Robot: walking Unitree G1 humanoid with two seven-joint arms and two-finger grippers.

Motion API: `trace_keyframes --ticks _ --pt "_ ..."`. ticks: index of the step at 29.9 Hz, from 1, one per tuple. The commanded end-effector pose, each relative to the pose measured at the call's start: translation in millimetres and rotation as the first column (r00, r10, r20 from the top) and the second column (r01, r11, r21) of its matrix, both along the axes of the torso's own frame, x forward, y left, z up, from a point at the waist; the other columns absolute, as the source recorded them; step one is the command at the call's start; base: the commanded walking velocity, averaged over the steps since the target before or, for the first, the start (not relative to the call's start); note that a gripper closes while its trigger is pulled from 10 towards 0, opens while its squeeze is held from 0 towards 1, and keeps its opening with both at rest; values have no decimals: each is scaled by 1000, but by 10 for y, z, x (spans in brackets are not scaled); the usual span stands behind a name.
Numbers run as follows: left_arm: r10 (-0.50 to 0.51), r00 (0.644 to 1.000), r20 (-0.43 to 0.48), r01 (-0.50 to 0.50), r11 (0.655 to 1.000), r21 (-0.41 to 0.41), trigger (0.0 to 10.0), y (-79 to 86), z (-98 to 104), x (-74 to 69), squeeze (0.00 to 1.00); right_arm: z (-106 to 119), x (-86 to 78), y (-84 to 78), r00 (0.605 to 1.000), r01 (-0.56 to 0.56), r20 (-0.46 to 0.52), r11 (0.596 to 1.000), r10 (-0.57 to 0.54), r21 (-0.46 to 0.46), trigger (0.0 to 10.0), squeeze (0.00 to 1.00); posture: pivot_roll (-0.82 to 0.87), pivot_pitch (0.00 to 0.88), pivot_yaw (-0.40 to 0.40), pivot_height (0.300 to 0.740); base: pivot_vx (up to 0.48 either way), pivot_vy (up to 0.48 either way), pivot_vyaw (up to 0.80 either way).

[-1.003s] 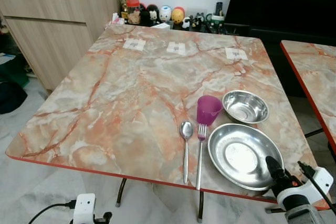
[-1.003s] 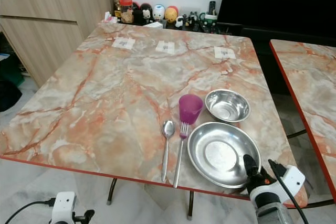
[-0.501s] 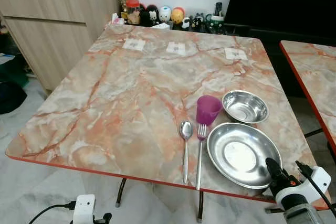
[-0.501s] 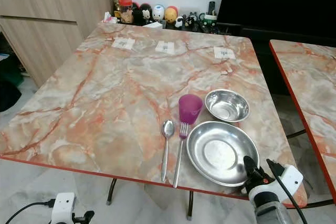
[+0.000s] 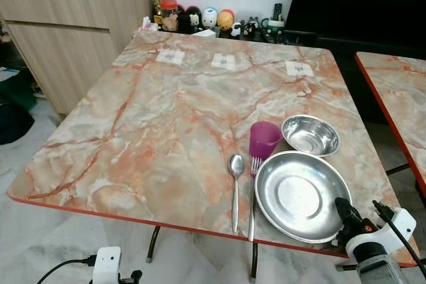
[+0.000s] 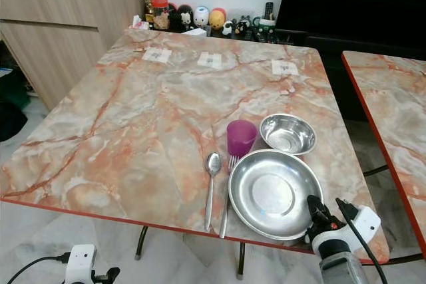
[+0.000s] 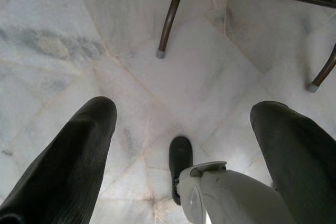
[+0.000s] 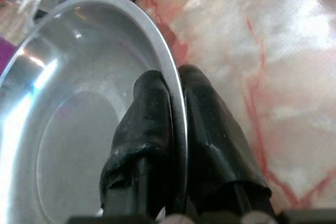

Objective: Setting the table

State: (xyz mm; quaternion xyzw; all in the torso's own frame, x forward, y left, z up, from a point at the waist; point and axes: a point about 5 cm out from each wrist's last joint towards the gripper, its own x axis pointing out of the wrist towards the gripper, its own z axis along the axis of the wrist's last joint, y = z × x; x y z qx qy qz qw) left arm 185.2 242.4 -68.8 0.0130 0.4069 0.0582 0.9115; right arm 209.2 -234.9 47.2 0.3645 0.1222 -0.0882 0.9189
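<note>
A large steel plate (image 5: pixel 303 194) lies on the marble table (image 5: pixel 153 118) near its front right edge. My right gripper (image 5: pixel 343 212) is shut on the plate's near rim; the right wrist view shows the rim (image 8: pixel 176 103) pinched between both black fingers. The plate's left rim touches or overlaps a fork (image 5: pixel 253 197), and a spoon (image 5: pixel 235 177) lies just left of the fork. A purple cup (image 5: pixel 264 139) and a small steel bowl (image 5: pixel 310 135) stand behind the plate. My left gripper (image 7: pixel 186 111) hangs open below the table, over the floor.
Three paper labels (image 5: pixel 223 61) lie along the table's far side, with small figurines (image 5: pixel 206 18) behind them. A wooden cabinet (image 5: pixel 66 38) stands at the back left and a second marble table (image 5: pixel 399 98) at the right. Table legs (image 7: pixel 170 17) stand on the marble floor.
The plate has slid left across the table with my right gripper on its rim, from clear of the fork to against it. The left arm has not moved.
</note>
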Motion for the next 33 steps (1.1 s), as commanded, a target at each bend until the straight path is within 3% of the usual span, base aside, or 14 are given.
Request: trace_keyframes --ticks 1,4,11,16,19,20,21,25,28,33 --pt "9 1000 -13 -9 1000 -7 10000 -6 -24 -41 0 3 -49 2 1000 -13 4 1000 13 -4 0 0 88 0 -70 740 0 0 0" --pt "10 1000 -14 -10 1000 -7 10000 -8 -25 -40 0 21 -89 -17 999 -30 20 999 30 -18 0 0 88 0 -70 740 0 0 0" --pt "-7 1000 -16 7 1000 -4 10000 -28 -25 -31 0 265 -261 -81 964 -97 244 993 109 -62 0 0 83 0 -66 740 0 0 0" --pt "-13 1000 -17 13 1000 -2 10000 -36 -25 -26 0 493 -143 -117 930 63 364 997 -40 -53 0 0 85 0 -62 740 0 0 0" --pt "-15 1000 -18 15 1000 -1 10000 -36 -25 -25 0 620 -30 -27 913 83 407 992 -37 -98 0 0 82 0 -57 740 0 0 0" --pt "-15 1000 -19 15 1000 0 10000 -38 -27 -26 0 681 40 51 904 63 427 990 -4 -126 7686 0 83 0 -57 740 0 0 0" --pt "-15 1000 -20 15 1000 -1 10000 -41 -28 -26 0 759 131 159 888 33 459 989 38 -146 10000 0 85 0 -54 740 0 0 0" --pt "-12 1000 -20 12 1000 -4 10000 -53 -31 -27 0 915 325 362 849 7 523 989 73 -149 10000 0 82 0 -52 740 0 0 0" --pt "9 1000 -6 -9 1000 -17 10000 -75 -33 -22 0 1055 477 519 817 28 561 962 135 -272 10000 0 94 0 -57 740 0 0 0" --pt "54 999 0 -54 998 -20 10000 -53 -30 -23 0 1066 476 495 807 20 567 951 168 -309 10000 0 97 0 -61 740 0 0 0"
